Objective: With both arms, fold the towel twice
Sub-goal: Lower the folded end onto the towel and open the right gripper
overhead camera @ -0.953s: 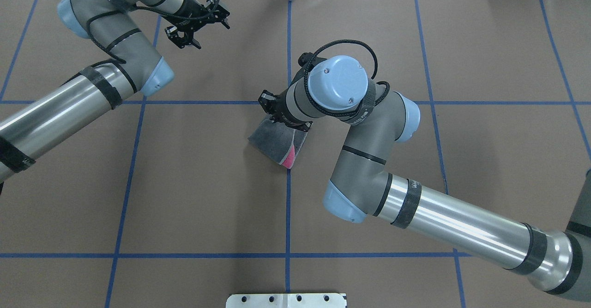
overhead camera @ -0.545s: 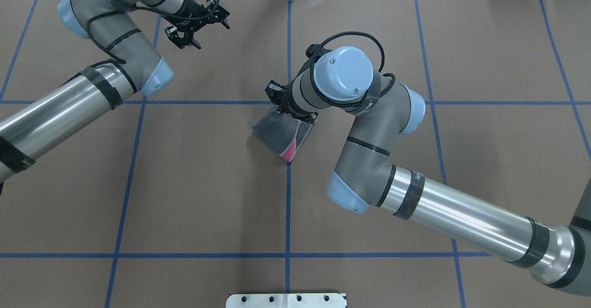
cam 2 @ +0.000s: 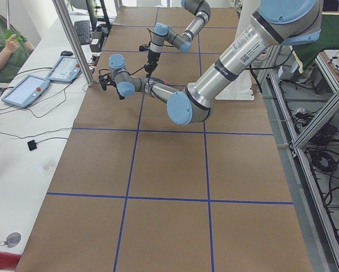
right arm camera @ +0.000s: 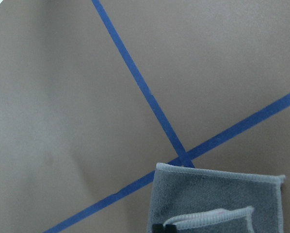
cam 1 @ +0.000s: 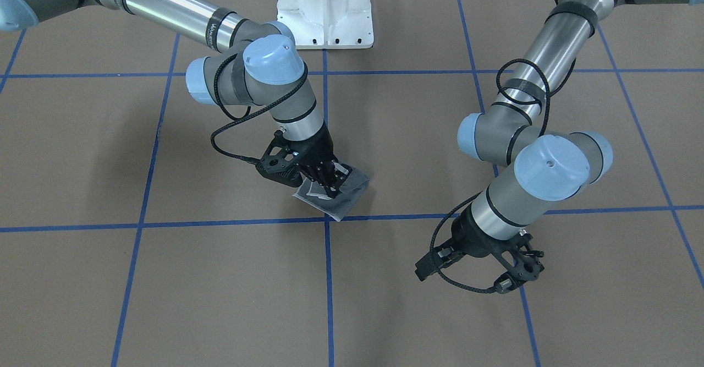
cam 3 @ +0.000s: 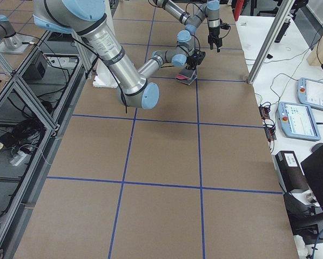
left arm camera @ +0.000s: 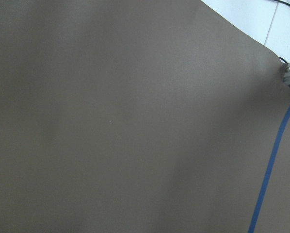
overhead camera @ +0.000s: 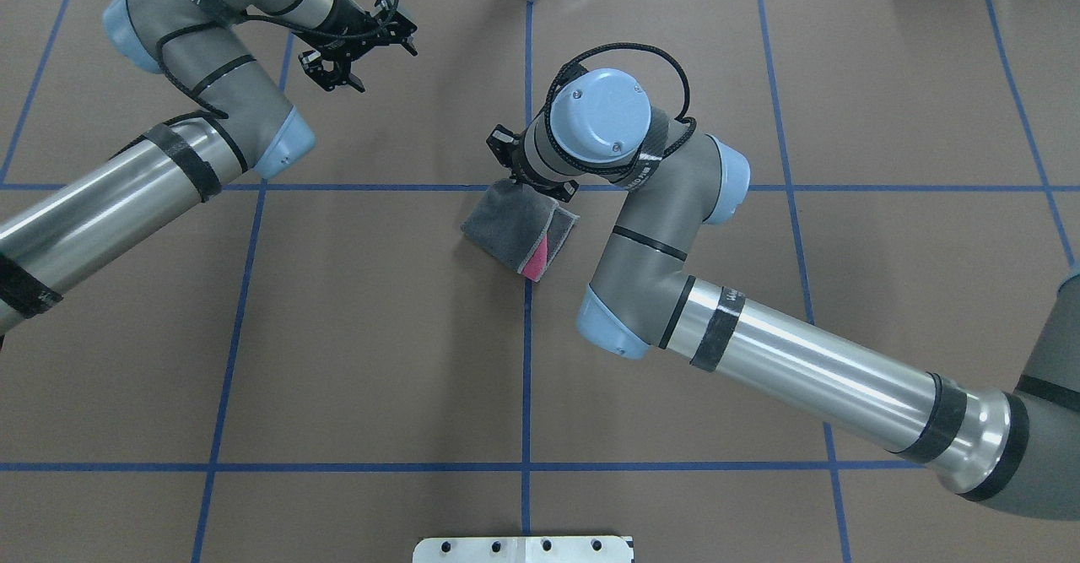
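Robotics lab, blue-taped grid table [overhead camera: 337,335], teach pendants [cam 3: 296,118], aluminium framing [cam 2: 72,41]

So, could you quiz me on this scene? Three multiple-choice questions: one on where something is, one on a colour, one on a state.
1. Where does the towel lie?
A) beside a crossing of blue tape lines
B) inside a basket
C) hanging in the air

2. Which colour shows most on it?
A) pink
B) dark grey
C) white

3. The left tool is:
A) clamped on the towel
B) open, holding nothing
C) holding a cup

Answers:
1 A: the crossing sits right at its edge.
2 B: only a pink sliver peeks out.
3 B: its jaws stand spread, well away from the towel.
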`<state>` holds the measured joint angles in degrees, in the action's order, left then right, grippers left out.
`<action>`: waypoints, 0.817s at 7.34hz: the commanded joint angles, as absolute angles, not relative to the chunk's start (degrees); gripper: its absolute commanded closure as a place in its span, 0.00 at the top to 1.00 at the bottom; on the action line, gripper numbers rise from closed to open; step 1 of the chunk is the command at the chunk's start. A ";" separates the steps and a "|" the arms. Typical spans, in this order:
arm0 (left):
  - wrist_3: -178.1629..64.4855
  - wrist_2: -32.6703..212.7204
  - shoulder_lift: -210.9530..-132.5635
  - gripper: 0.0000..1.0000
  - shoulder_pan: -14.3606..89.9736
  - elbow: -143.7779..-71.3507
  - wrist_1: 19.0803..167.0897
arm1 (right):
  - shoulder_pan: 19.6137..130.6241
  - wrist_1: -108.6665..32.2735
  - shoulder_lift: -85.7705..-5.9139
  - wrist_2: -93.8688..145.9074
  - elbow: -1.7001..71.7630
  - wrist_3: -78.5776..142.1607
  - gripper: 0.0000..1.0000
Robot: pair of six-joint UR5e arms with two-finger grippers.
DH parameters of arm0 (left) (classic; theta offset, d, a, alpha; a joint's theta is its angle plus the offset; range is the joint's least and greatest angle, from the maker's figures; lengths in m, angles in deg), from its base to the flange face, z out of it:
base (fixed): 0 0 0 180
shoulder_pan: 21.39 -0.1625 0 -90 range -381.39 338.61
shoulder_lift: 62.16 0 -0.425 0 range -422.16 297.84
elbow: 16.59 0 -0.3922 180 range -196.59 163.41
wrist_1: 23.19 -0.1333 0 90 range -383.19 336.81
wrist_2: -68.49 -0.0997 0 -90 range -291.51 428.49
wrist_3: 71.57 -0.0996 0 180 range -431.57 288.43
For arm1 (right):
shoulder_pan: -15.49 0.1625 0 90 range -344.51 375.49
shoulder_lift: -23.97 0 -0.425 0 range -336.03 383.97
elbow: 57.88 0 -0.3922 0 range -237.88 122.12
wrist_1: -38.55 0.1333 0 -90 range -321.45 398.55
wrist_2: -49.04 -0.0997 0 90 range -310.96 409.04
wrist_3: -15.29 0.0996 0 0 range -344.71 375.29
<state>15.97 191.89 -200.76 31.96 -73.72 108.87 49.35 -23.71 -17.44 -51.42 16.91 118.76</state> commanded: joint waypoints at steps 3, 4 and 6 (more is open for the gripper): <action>15.97 191.89 -200.59 1.00 31.96 -73.64 108.91 | 49.33 -22.36 -16.29 -50.28 12.18 118.74 0.00; 15.97 191.89 -200.50 0.99 31.96 -73.64 108.99 | 49.33 -22.36 -16.29 -50.19 12.09 118.82 0.00; 15.97 191.89 -200.50 0.99 31.96 -73.64 108.99 | 49.41 -22.01 -16.38 -49.84 11.91 118.74 0.99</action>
<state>15.97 191.89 -200.55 31.96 -73.64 108.98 49.38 -22.24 -16.35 -50.00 12.01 118.80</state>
